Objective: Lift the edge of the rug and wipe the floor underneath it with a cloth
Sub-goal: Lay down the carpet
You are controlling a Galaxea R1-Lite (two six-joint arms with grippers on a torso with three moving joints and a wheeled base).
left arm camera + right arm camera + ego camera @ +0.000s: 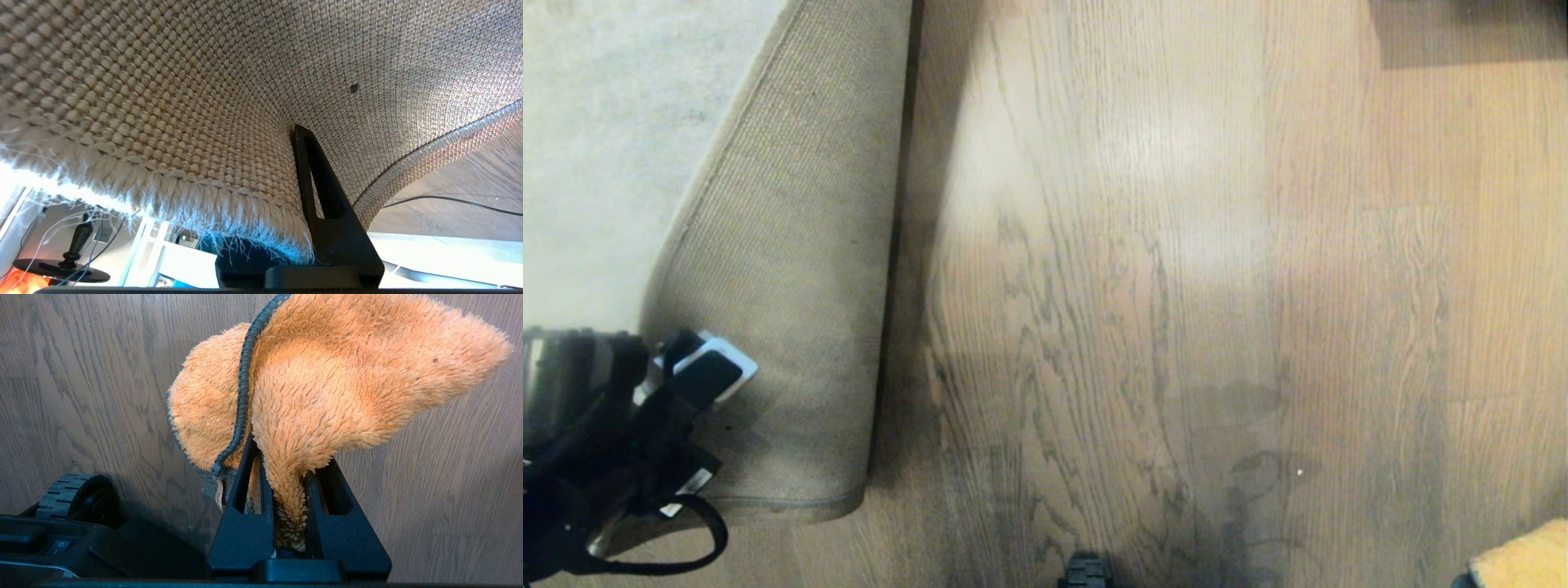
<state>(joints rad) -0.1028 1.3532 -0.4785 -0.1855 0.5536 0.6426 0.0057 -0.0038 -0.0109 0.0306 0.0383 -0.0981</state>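
The rug edge (pixel 792 269) is lifted and folded back at the left, so its tan woven backing faces up over the grey pile (pixel 605 122). My left gripper (pixel 698 367) is at the lower left, shut on the rug edge (pixel 184 192). One black finger (pixel 322 196) presses on the backing; the other is hidden behind the rug. The bared wood-grain floor (pixel 1176 286) lies to the right of the fold. My right gripper (pixel 288 451) is shut on the orange fluffy cloth (pixel 327 375), held just above the floor (pixel 81 375). The cloth (pixel 1523 559) peeks in at the bottom right corner of the head view.
A wheel and dark housing of my base (pixel 69 494) sit close beside the right gripper, and a part of the base (pixel 1085 572) shows at the bottom edge. A black cable (pixel 449 200) lies on the floor beyond the lifted rug. A dark shadowed patch (pixel 1462 33) is at the top right.
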